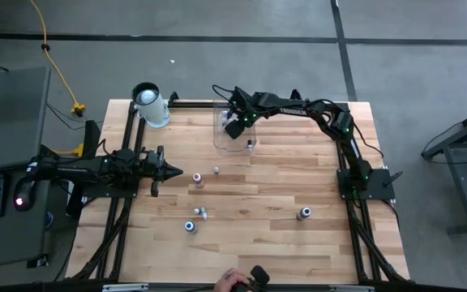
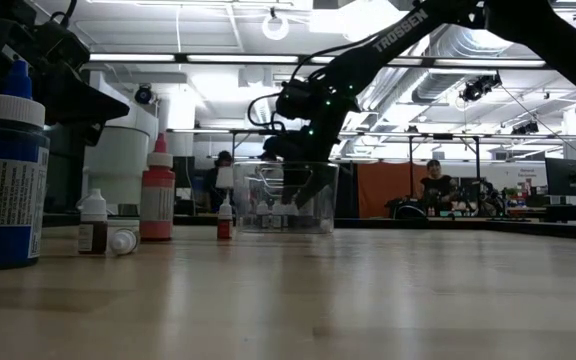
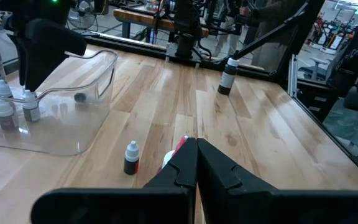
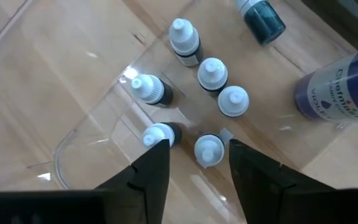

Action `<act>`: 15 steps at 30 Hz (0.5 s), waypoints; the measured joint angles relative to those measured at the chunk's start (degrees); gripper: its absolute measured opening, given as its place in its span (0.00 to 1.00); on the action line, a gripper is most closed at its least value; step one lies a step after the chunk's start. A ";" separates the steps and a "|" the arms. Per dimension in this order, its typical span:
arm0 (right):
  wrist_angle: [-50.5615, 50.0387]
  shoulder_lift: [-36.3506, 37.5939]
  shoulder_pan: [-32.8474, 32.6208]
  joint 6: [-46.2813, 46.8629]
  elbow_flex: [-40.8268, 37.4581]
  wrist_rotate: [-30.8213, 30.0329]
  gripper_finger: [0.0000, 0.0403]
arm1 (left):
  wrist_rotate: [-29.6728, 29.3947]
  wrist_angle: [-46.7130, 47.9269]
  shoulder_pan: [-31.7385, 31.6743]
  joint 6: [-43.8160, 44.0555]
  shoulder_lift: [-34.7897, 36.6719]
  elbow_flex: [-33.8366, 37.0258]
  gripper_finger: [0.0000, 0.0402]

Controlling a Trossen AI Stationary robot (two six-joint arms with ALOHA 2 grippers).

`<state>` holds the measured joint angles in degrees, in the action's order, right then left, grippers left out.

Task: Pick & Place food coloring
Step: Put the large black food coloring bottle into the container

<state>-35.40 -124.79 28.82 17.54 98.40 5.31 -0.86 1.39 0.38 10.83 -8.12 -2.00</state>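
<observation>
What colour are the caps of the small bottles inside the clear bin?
White, on all six small bottles; the right wrist view shows it best.

Bright overhead lighting (foreground blurred)

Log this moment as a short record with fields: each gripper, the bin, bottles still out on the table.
right gripper: open, fingers either side of a white-capped bottle, above the clear bin
left gripper: shut, empty, low over the table's left side
bin contents: at least six small white-capped bottles standing, plus one lying down and a larger purple-labelled bottle
bottles on open table: about six, two near the left gripper's tip, three lower down, one alone to the right
white cylinder: at the far left corner
</observation>
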 joint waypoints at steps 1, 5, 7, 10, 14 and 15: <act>-0.12 0.26 0.00 0.00 -0.05 -0.01 0.39 | 0.02 0.00 0.00 0.00 0.02 0.00 0.00; -0.36 2.76 0.00 0.00 -0.08 -0.21 0.39 | 0.01 0.00 0.00 0.00 0.00 0.00 0.00; -0.83 4.29 -0.14 0.00 -0.01 -0.22 0.39 | 0.02 0.00 0.00 0.00 0.02 0.00 0.00; -3.19 7.08 -0.36 -0.04 -0.02 -0.22 0.39 | 0.00 0.00 0.00 0.00 0.02 0.00 0.00; -6.89 12.02 -1.43 -1.62 -0.01 -0.59 0.39 | 0.00 0.00 0.00 0.00 0.02 0.00 0.00; -8.10 13.30 -1.81 -2.16 -0.01 -0.68 0.39 | 0.02 0.00 0.02 0.00 0.02 0.00 0.00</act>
<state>-43.50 -111.50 27.01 15.38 98.39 4.63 -0.84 1.39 0.40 10.83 -8.10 -2.00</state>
